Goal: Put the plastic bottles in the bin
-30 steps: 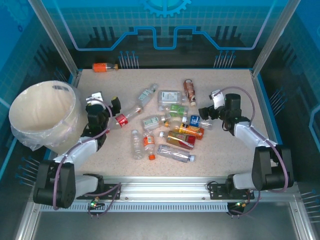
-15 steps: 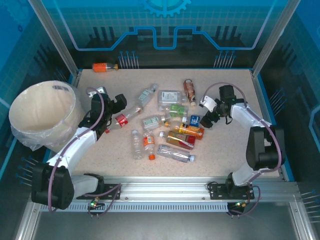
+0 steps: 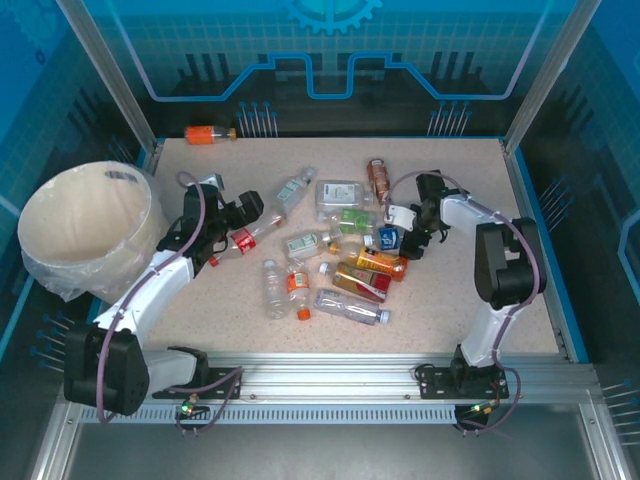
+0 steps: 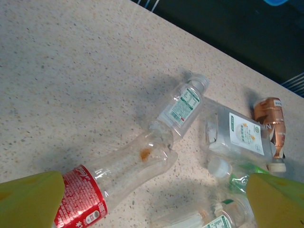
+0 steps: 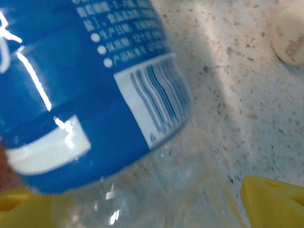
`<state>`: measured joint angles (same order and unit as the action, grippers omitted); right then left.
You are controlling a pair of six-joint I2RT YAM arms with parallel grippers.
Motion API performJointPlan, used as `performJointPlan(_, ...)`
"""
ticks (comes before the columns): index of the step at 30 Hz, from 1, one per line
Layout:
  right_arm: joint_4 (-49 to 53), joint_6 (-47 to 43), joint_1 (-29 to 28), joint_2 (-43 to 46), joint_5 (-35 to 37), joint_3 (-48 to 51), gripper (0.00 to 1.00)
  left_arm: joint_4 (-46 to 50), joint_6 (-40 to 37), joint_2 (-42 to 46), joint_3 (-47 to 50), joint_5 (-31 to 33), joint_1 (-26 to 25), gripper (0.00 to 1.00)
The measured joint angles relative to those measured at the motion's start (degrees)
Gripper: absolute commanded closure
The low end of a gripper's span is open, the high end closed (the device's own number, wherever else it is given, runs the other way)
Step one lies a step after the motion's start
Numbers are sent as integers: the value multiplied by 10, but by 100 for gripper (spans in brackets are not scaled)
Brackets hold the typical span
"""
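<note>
Jaws of the right gripper (image 5: 142, 202) are seen parted on either side of the blue-labelled bottle (image 5: 85, 85), narrowing but not yet clamped. Those of the left gripper (image 4: 152, 199) are spread wide, with the red-labelled bottle (image 4: 123, 175) lying between them, not gripped. Both arms have been brought in over the pile within the last second, so two pickups are judged imminent. The plastic bottles (image 3: 340, 250) are left scattered on the table (image 3: 450, 290), apart from the bin (image 3: 85, 225) at the left, in which nothing is seen.
</note>
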<state>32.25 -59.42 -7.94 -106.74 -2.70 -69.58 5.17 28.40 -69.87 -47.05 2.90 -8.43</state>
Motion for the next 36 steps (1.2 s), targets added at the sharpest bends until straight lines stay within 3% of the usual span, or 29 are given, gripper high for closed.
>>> performJointPlan(4,-8,-13,-5,-15,9,-3,8,6,-1,-8,-1,-19,0,1)
performJointPlan(14,-10,-20,0,20,23,-2,12,12,-4,-12,-2,-37,0,1)
performJointPlan(27,-45,-1,-6,30,43,13,45,-6,9,-18,0,-96,-3,1)
performJointPlan(32,-45,64,-3,115,38,45,52,-17,28,-18,0,-124,-31,1)
performJointPlan(36,-52,170,-3,212,5,68,57,-42,37,-24,-1,-147,-67,1)
